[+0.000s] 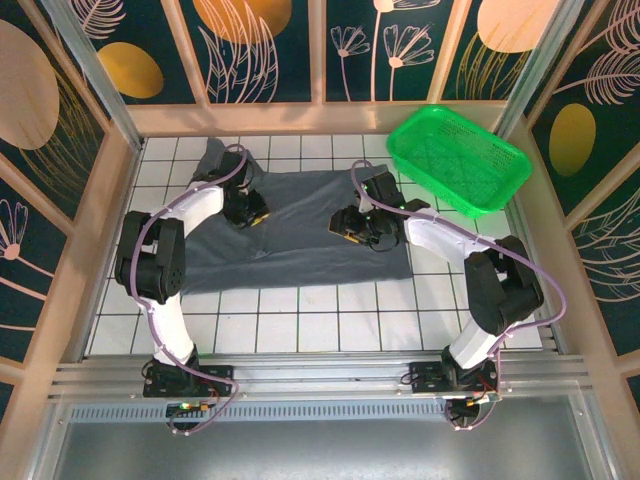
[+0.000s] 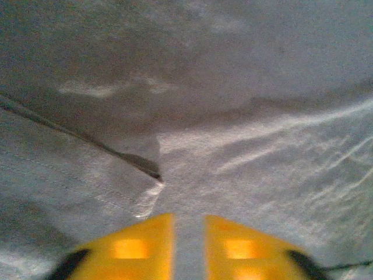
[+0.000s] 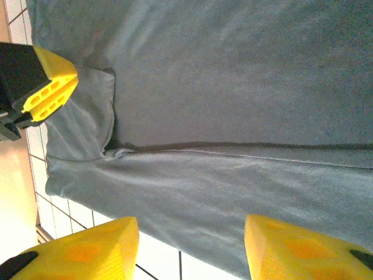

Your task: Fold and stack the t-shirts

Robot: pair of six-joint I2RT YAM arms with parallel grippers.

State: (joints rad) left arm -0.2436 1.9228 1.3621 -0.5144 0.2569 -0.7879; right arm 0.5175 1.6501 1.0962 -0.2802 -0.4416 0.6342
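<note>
White square tiles are being shown across the table (image 1: 300,320), which is being enclosed by dark panels (image 1: 60,130) printed with pale flowers, and a bright green plastic mesh basket (image 1: 505,190) is being kept at the far right corner. The plain dark slate-grey cloth t-shirt (image 1: 300,225) is being laid out across the middle of the table, near the basket (one long edge is being seen doubled over the body in the right wrist view). The left gripper (image 1: 250,212) is being held low over the shirt's left part, its yellow fingers (image 2: 145,239) parted only narrowly, with nothing being clamped between them. The right gripper (image 1: 352,225) is being held above the right part, its yellow fingers (image 3: 87,251) being spread wide and gripping nothing.
</note>
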